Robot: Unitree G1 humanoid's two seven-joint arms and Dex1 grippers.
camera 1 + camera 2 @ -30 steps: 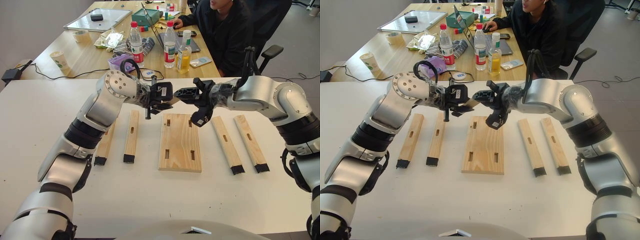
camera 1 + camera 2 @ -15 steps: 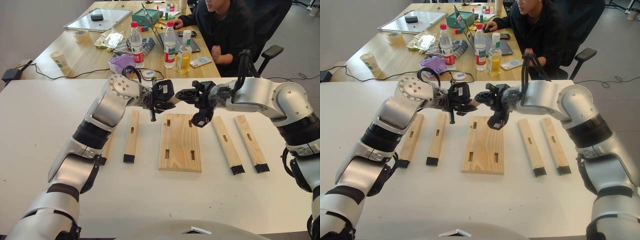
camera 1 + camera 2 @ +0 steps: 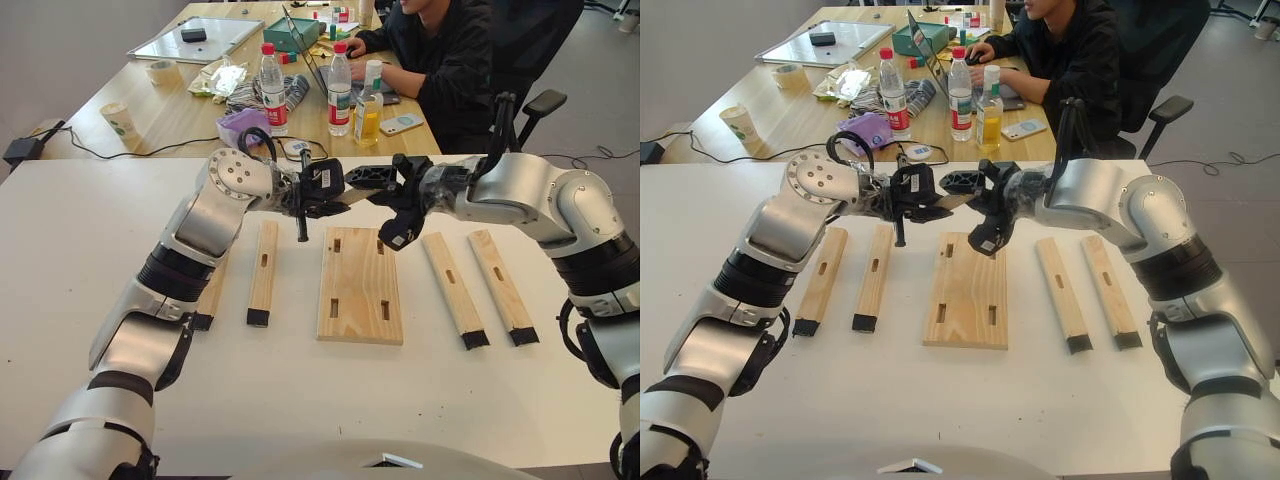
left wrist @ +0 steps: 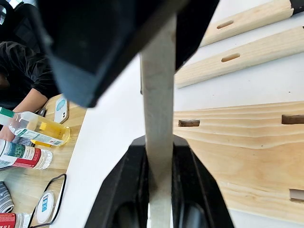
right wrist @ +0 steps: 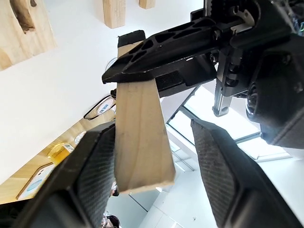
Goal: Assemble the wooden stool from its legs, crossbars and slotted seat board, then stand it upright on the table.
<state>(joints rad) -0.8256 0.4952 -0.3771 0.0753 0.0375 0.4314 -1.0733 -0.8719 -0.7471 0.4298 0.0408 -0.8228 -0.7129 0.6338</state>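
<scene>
A slim wooden crossbar (image 5: pixel 140 133) hangs in the air over the 12 o'clock edge of the slotted seat board (image 3: pixel 360 285), caught between two robot arms. The left gripper (image 3: pixel 335 190) has its fingers (image 4: pixel 130 190) clenched on one end of the bar. The right gripper (image 5: pixel 159 156) straddles the other end with fingers (image 5: pixel 95 180) spread, one pad against the wood and the other standing off it. The board lies flat on the white bench (image 3: pixel 80 260), its four slots unfilled. Two legs (image 3: pixel 263 272) lie at its 9 o'clock and two more legs (image 3: pixel 453 290) at its 3 o'clock, all apart from it. Assembly appears barely begun. The danger is in the exchange: should the left fingers let go as the right ones withdraw, the bar would likely drop onto the board and skid. A lopsided drag from the one touching pad could also twist it out of line for its slot.
</scene>
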